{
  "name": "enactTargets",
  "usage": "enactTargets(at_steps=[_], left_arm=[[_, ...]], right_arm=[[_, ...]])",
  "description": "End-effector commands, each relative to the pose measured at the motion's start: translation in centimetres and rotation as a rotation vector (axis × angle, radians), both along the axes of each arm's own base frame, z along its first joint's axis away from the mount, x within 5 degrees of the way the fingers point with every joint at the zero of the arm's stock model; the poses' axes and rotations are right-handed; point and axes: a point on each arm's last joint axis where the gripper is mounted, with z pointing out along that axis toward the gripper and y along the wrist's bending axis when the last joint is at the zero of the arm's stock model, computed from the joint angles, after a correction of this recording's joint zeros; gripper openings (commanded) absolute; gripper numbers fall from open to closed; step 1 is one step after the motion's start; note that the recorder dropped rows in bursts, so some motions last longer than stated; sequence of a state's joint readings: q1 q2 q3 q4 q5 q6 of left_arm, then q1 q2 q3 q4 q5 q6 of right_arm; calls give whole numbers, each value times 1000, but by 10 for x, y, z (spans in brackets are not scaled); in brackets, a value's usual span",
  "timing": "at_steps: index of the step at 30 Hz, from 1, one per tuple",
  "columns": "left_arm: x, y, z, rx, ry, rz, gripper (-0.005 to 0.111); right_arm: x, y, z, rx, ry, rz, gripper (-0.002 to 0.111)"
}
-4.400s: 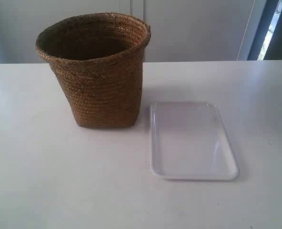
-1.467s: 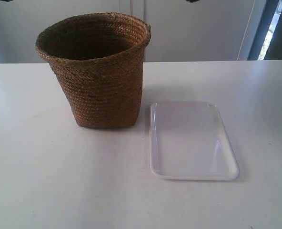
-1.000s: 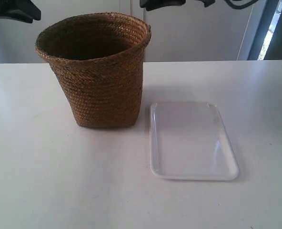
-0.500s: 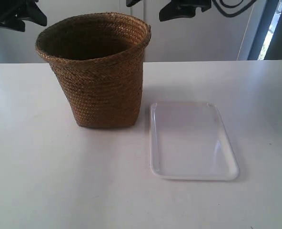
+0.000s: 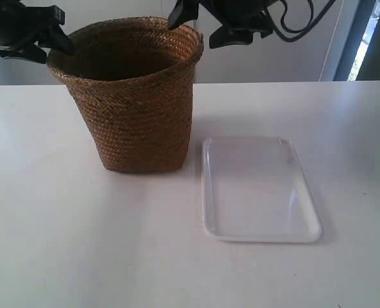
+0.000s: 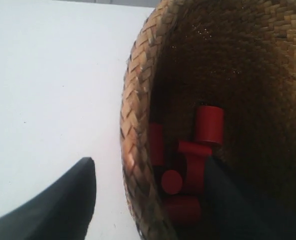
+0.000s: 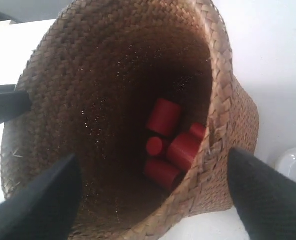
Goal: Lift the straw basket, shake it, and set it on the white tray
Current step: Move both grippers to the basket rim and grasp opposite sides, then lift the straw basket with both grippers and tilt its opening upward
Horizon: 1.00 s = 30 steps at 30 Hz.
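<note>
The straw basket [image 5: 135, 96] stands upright on the table [image 5: 68, 244], just beside the white tray [image 5: 257, 192]. Its long axis is vertical, with the wide round mouth up, tapering to a narrower base. The weave is brown and braided, and red cylinders [image 7: 163, 117] lie inside. The left end effector [image 6: 148, 165] and the right end effector [image 7: 153, 155] hang spread open at the rim, gripping nothing.

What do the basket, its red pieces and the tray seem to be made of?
The straw basket: braided straw or similar fibre, matte, visible plaits. The white tray: probably plastic, glossy, with reflections. The red cylinders: smooth; plastic or painted wood, unclear.
</note>
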<state>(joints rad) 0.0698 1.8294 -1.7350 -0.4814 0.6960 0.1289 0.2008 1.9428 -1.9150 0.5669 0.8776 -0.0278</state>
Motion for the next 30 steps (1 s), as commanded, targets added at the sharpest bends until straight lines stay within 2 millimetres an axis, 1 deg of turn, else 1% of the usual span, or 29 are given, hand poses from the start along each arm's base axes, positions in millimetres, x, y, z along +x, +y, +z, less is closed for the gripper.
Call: enactTargets(at_steps=[1,3,5,7,11,14,15,16,17,19,20,21,22,23,24,25,28,30], left_arm=[[1,-1,4,-14,-23,2,66],[1,-2,4,-27,-25,5,66],[3,-2,0,-37,-14,4,66],[6,-3,-7,-54,9,0,66],[16,-5,-22,-100,35,14,66],[19,-4,-25,-103,34,21,66],[19,-4,-26,-102,36,16,66],[19,-4,-26,-98,34,13,66],[19,-5,-26,-101,28,5,66],[19,-5,-25,-105,27,4,66],[19,-5,-25,-105,27,4,66],[19,-5,-25,-99,22,-1,64],[19,-5,-26,-89,17,-13,56],[19,-5,-26,-89,19,-15,50],[18,-6,-26,-99,25,-19,41],[18,-7,-25,-110,32,-24,31],[14,-9,-27,-114,69,-52,0],[14,-9,-27,-112,74,-59,0]], right_arm=[[8,1,-9,9,5,-17,74],[14,2,-17,15,7,-36,74],[21,2,-28,41,41,-75,74],[24,3,-36,36,60,-75,72],[26,4,-44,30,85,-69,68],[32,3,-48,30,58,-91,68],[35,4,-56,30,66,-98,68],[37,4,-59,29,70,-99,68],[40,6,-69,52,105,-113,68],[43,8,-76,89,133,-116,68],[43,9,-76,93,131,-117,66],[44,8,-75,95,121,-123,54],[44,8,-75,95,120,-124,33],[44,8,-75,95,120,-124,21],[43,8,-75,95,120,-123,12],[42,8,-74,92,125,-118,0],[41,8,-70,87,109,-110,0],[40,7,-66,71,85,-94,0]])
